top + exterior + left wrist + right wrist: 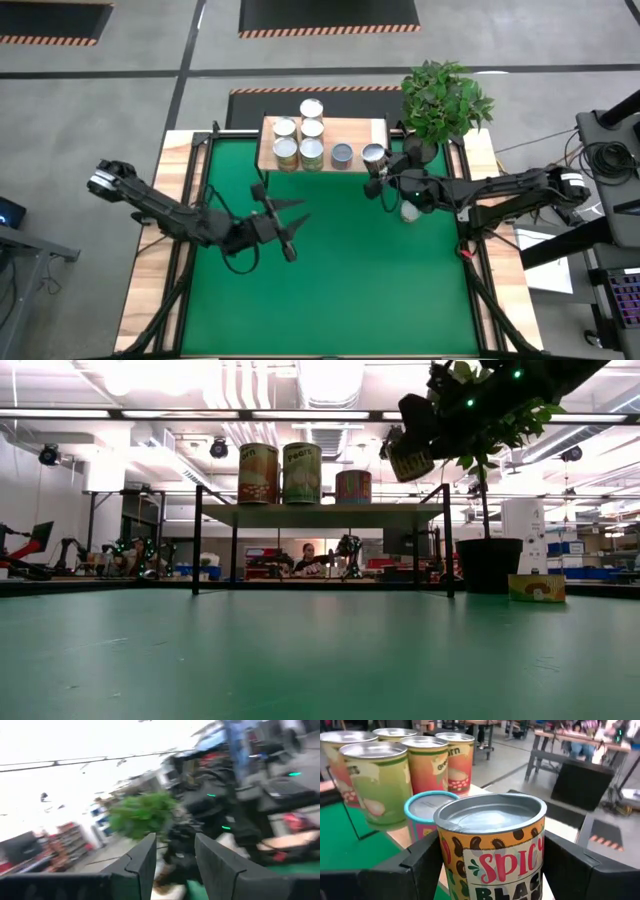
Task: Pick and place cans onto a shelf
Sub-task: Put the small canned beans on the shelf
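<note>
I have the right claw clamped on a can with an orange spotted label, held upright in the air at the shelf's right end, close to the potted plant. On the shelf beside it stands a short can with a teal rim, then five taller cans grouped toward the shelf's left end. My left claw hangs over the green table well in front of the shelf, its fingers parted and holding nothing.
</note>
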Controlling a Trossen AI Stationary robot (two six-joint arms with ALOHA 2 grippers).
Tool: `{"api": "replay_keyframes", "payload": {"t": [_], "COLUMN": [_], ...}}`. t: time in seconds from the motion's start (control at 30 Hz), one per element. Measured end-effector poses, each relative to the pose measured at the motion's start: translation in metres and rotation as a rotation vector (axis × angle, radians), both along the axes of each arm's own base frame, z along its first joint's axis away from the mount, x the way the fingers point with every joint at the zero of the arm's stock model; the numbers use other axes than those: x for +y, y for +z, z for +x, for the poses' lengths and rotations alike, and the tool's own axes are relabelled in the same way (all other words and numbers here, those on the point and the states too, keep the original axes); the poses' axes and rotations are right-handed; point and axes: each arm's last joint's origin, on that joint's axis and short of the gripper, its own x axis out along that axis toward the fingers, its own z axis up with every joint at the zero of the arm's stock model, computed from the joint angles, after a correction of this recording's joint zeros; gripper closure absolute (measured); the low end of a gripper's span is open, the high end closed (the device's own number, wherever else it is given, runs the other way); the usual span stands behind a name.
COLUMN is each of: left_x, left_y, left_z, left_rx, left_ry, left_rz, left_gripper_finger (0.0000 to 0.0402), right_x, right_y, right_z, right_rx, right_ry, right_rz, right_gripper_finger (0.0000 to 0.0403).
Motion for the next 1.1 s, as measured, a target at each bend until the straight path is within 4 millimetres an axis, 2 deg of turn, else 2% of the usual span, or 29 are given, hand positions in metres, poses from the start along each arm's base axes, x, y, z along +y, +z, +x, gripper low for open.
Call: {"api": "replay_keyframes", "payload": {"t": [0.2,0.6,0.93,1.1], "left_x": [0.008,0.009,0.009,0.009], "left_y": [0.014,0.015,0.015,0.015], "left_z": [-0.013,-0.014,-0.013,-0.013], "left_rx": [-0.041,-0.041,-0.041,-0.041], "left_ry": [0.075,0.076,0.075,0.075], "left_rz": [-0.025,-0.028,-0.028,-0.028], "left_gripper_finger": [0.0284,0.0284,0.0284,0.0284], "right_x": [-0.001,-0.004,-0.005,-0.005], "right_y": [-0.011,-0.028,-0.029,-0.029], "right_z": [0.007,0.020,0.021,0.021], "right_rx": [-0.003,0.010,0.008,0.017], "right_ry": [-0.033,-0.125,-0.140,-0.138], "right_rz": [0.036,0.005,0.001,-0.005], "right_gripper_finger": [0.0126,0.0111,0.0067,0.0056]}}
